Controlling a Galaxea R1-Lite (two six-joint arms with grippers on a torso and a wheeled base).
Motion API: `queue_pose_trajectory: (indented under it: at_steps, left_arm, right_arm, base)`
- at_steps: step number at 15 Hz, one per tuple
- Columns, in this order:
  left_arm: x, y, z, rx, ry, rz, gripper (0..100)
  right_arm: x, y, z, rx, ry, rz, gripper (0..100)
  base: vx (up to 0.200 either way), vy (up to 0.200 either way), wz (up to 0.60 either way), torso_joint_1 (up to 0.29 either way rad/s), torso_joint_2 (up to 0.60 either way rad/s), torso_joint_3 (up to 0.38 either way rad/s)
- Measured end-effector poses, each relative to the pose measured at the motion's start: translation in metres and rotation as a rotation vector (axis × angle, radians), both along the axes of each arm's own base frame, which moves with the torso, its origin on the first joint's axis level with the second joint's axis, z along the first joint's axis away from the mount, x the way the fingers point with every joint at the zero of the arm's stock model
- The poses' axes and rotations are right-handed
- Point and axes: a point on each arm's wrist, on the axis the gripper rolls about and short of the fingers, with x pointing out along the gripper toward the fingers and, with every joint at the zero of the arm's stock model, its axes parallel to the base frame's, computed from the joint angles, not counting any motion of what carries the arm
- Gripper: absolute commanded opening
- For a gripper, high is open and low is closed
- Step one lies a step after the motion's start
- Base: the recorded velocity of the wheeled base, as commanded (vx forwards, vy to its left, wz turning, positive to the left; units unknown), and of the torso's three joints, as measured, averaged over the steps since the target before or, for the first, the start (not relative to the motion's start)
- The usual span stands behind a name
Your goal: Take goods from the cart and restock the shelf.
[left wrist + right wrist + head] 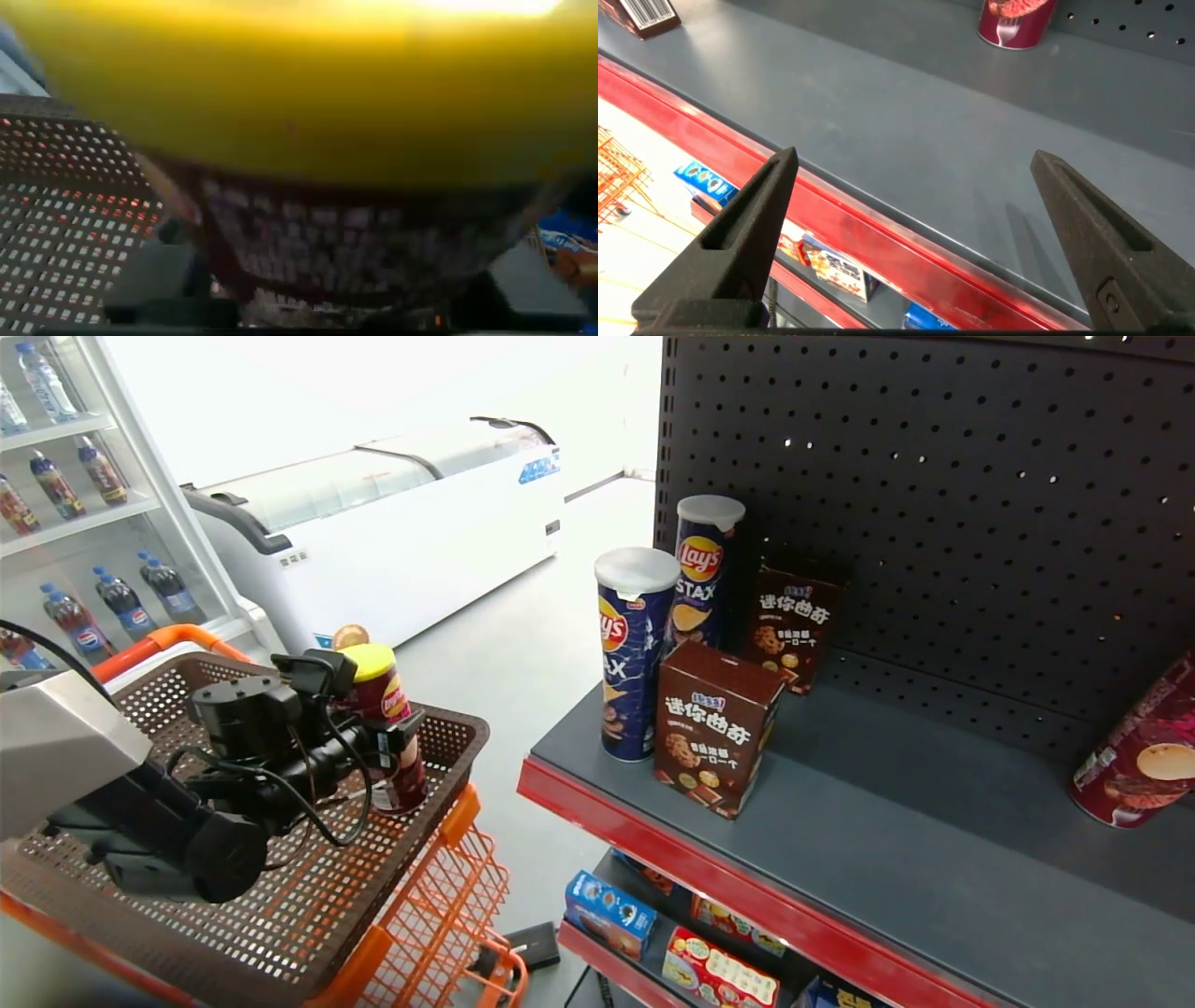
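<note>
Shelf (887, 840): grey board with a red lip (672, 840) along the front. It lies across the aisle from the left gripper (369, 709) and in front of the right gripper (915, 159).

Cart (420, 896): it carries a brown basket (457, 728), and the left gripper is inside it.

Can (408, 782): red with a yellow lid (299, 84), upright in the basket. The left gripper is clamped on it around the middle, well below the lid. I cannot tell whether its base is off the basket floor.

Right gripper: jaws wide apart, holding nothing.

Risks:
- A grip around the middle could let the can swing or tilt in transit.
- A low lift would catch the base on the basket wall, which stands between the gripper and the shelf, or on the lip.
- The blue cans (637, 653) and front box (714, 737) stand at the shelf end nearest the left gripper, and a straight swing could knock them over.

Room: there is a broad bare stretch of board beyond the boxes, short of the far can (1144, 756). It looks like the safest spot to set down.
</note>
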Motion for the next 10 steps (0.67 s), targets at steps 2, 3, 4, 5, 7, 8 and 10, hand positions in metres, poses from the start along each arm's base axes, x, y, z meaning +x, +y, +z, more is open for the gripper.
queue_pose_trajectory:
  at_steps: [2,3,4,5,7,8,10]
  left_arm:
    - [0.002,-0.001,-0.002,0.039,-0.002,-0.008,0]
    - [0.002,-0.001,-0.002,0.051,-0.004,-0.011,0]
    - [0.003,-0.003,-0.001,0.071,-0.011,-0.018,0]
    - [0.002,-0.005,0.001,0.072,-0.013,-0.023,0]
    - [-0.003,-0.006,0.007,0.071,-0.023,-0.031,0]
    - [-0.005,-0.007,0.012,0.070,-0.038,-0.034,0]
    - [-0.012,-0.007,0.030,0.064,-0.089,-0.040,0]
  right_arm:
    - [0.000,0.000,0.000,0.000,0.000,0.000,100]
    - [0.000,0.000,0.000,0.000,0.000,0.000,100]
    - [0.000,0.000,0.000,0.000,0.000,0.000,100]
    - [0.000,0.000,0.000,0.000,0.000,0.000,100]
    - [0.000,0.000,0.000,0.000,0.000,0.000,100]
    - [0.000,0.000,0.000,0.000,0.000,0.000,100]
    - [0.000,0.000,0.000,0.000,0.000,0.000,100]
  base:
    - [0.000,0.000,0.00,0.000,0.00,0.000]
    - [0.000,0.000,0.00,0.000,0.00,0.000]
    - [0.000,0.000,0.00,0.000,0.00,0.000]
    - [0.000,0.000,0.00,0.000,0.00,0.000]
    - [0.000,0.000,0.00,0.000,0.00,0.000]
    - [0.000,0.000,0.00,0.000,0.00,0.000]
    - [0.000,0.000,0.00,0.000,0.00,0.000]
